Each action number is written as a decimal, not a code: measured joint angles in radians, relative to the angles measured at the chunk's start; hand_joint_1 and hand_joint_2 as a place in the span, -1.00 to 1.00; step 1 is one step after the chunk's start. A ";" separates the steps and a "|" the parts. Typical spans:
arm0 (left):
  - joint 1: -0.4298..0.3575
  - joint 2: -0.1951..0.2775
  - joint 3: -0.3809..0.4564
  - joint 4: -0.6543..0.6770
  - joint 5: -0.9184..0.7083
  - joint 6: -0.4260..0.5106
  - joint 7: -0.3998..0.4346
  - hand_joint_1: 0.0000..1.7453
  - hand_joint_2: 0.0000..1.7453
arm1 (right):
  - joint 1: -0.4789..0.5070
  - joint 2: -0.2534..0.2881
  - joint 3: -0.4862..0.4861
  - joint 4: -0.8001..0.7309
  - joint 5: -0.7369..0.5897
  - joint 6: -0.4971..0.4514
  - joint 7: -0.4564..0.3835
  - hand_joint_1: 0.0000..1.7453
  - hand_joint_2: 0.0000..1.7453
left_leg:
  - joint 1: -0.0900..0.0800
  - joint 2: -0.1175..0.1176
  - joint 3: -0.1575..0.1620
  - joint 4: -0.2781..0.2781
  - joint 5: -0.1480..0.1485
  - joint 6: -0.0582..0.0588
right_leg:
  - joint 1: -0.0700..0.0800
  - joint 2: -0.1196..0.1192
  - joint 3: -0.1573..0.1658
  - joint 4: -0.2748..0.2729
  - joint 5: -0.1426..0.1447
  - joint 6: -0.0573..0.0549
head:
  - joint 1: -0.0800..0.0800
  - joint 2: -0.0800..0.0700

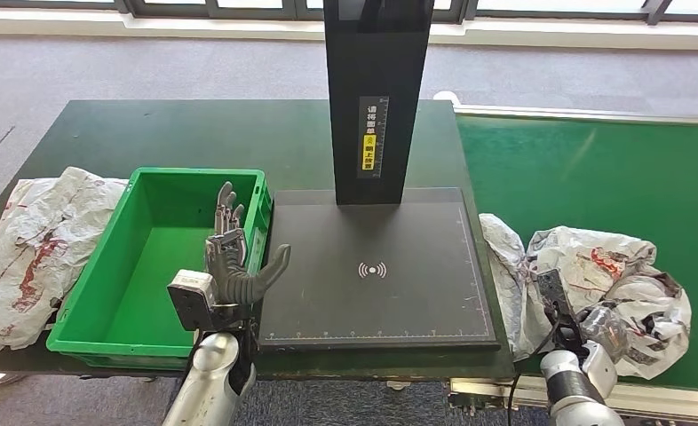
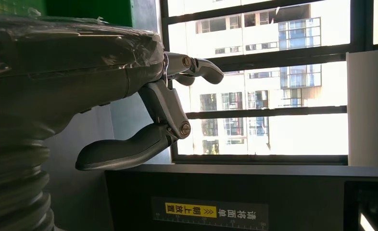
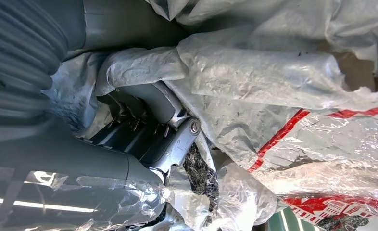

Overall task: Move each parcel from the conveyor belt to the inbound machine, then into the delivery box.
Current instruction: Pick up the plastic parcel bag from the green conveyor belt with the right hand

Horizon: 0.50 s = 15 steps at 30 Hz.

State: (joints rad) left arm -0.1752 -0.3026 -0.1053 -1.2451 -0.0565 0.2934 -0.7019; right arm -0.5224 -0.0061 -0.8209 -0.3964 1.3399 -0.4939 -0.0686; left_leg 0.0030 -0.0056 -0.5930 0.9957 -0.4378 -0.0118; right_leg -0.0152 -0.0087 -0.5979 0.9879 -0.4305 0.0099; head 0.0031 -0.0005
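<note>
My right robot hand (image 1: pixel 566 330) digs into the crumpled white plastic parcel (image 1: pixel 612 284) on the green conveyor belt (image 1: pixel 594 169); grip unclear. Slippery film could slide free when lifted. Left robot hand (image 1: pixel 232 257) spread, empty.

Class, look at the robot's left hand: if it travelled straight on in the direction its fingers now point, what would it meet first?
The left hand points away from the robot, above the green bin's right wall. Straight on, it would probably meet nothing close: the dark table lies below, though depth is unclear.

Silver arms; grey ribbed wrist covers; left hand (image 1: pixel 233 257) grey, fingers (image 1: pixel 226 206) seemingly darker.
</note>
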 joint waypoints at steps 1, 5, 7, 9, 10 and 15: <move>0.000 0.000 0.000 0.000 0.000 0.000 0.000 -1.00 1.00 | 0.000 0.000 0.000 0.000 0.000 0.000 0.000 1.00 1.00 | 0.000 0.000 0.000 0.000 0.000 0.000 | 0.000 0.000 0.000 0.000 0.000 0.000 | 0.000 0.000; 0.000 0.000 0.000 -0.001 0.000 0.000 0.000 -1.00 1.00 | -0.001 0.001 0.000 0.000 -0.005 -0.004 -0.007 1.00 1.00 | 0.000 0.000 0.000 0.000 0.000 0.000 | 0.000 0.000 0.000 0.000 0.000 0.000 | 0.000 0.000; 0.000 0.000 0.000 -0.002 0.000 0.001 0.000 -1.00 1.00 | -0.001 0.002 0.000 0.000 -0.037 -0.029 -0.061 1.00 1.00 | 0.000 0.000 0.000 0.000 0.000 0.000 | 0.000 0.000 0.000 0.000 0.000 0.000 | 0.000 0.000; 0.001 0.000 0.000 -0.006 -0.001 0.001 0.000 -1.00 1.00 | -0.002 0.011 0.000 -0.006 -0.123 -0.072 -0.207 1.00 1.00 | 0.000 0.000 -0.001 0.000 0.000 0.000 | 0.000 0.000 0.000 0.000 0.000 0.000 | 0.000 0.000; 0.001 0.000 0.000 -0.008 -0.002 0.001 0.000 -1.00 1.00 | -0.003 0.021 0.000 -0.018 -0.183 -0.088 -0.308 1.00 1.00 | 0.000 0.000 -0.001 0.000 0.000 0.000 | 0.000 0.000 0.000 0.000 0.000 0.000 | 0.000 0.000; 0.002 0.000 0.000 -0.015 -0.011 -0.013 0.000 -1.00 1.00 | 0.026 0.085 0.058 -0.188 -0.540 -0.158 -0.512 1.00 1.00 | 0.000 -0.003 0.001 0.000 0.000 0.000 | 0.000 -0.003 0.001 0.000 -0.001 0.000 | 0.000 0.000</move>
State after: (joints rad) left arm -0.1729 -0.3026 -0.1053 -1.2603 -0.0670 0.2805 -0.7019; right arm -0.4962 0.0786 -0.7633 -0.5848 0.8004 -0.6517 -0.5802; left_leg 0.0033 -0.0082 -0.5924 0.9956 -0.4375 -0.0119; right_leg -0.0150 -0.0116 -0.5971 0.9881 -0.4316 0.0101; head 0.0028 -0.0007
